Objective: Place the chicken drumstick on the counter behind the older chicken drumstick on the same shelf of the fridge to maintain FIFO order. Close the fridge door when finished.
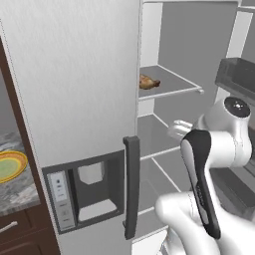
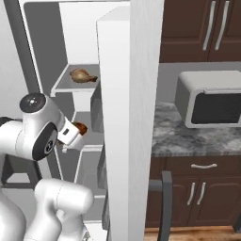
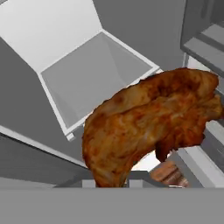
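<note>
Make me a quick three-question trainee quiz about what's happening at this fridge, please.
1. True or false: the fingers are shut on the dark drumstick.
2. Where does the pale drumstick lie?
A. on a fridge shelf
B. on the yellow plate
C. in the microwave
3. Fill in: compared with the pale drumstick's shelf, the dark drumstick is held ____ (higher/lower).

Key: 1 true; 2 A; 3 lower.
</note>
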Controlling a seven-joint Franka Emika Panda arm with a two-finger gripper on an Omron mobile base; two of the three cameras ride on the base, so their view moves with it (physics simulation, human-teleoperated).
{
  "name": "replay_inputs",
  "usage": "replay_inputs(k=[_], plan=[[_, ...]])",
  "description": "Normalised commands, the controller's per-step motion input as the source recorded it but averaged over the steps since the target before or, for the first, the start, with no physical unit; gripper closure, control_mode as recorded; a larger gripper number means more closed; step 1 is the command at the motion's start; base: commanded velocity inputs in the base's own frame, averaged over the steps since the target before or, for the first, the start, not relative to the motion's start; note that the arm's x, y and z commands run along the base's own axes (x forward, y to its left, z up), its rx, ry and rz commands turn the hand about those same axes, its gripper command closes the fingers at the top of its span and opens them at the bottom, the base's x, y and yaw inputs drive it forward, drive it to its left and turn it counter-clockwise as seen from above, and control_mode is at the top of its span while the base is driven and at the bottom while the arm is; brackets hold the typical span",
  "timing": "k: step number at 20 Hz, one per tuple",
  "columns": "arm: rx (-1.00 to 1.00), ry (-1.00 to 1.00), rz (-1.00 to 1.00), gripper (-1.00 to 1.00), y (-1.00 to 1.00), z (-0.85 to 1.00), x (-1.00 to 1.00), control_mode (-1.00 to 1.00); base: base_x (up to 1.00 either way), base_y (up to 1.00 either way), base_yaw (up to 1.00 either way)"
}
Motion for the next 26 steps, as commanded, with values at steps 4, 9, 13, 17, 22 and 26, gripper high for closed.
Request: replay_inputs(k=[4, 9, 13, 17, 22, 26], plan=[[-0.07, -0.18, 0.00, 1.00, -0.05, 0.79, 0.71, -1.00, 0.00, 0.00, 0.00], [-0.07, -0.16, 0.00, 1.00, 0.00, 0.63, 0.81, -1.00, 0.00, 0.00, 0.00], [-0.03, -0.11, 0.00, 1.00, -0.02, 0.57, 0.81, -1.00, 0.00, 0.00, 0.00], [0.00, -0.12, 0.00, 1.00, -0.08, 0.27, 0.74, -1.00, 0.00, 0.00, 0.00], [0.00, -0.03, 0.01, 1.00, -0.10, 0.38, 0.76, -1.00, 0.00, 0.00, 0.00], [0.00, -0.02, 0.05, 1.00, 0.00, 0.26, 0.64, -1.00, 0.00, 0.00, 0.00]])
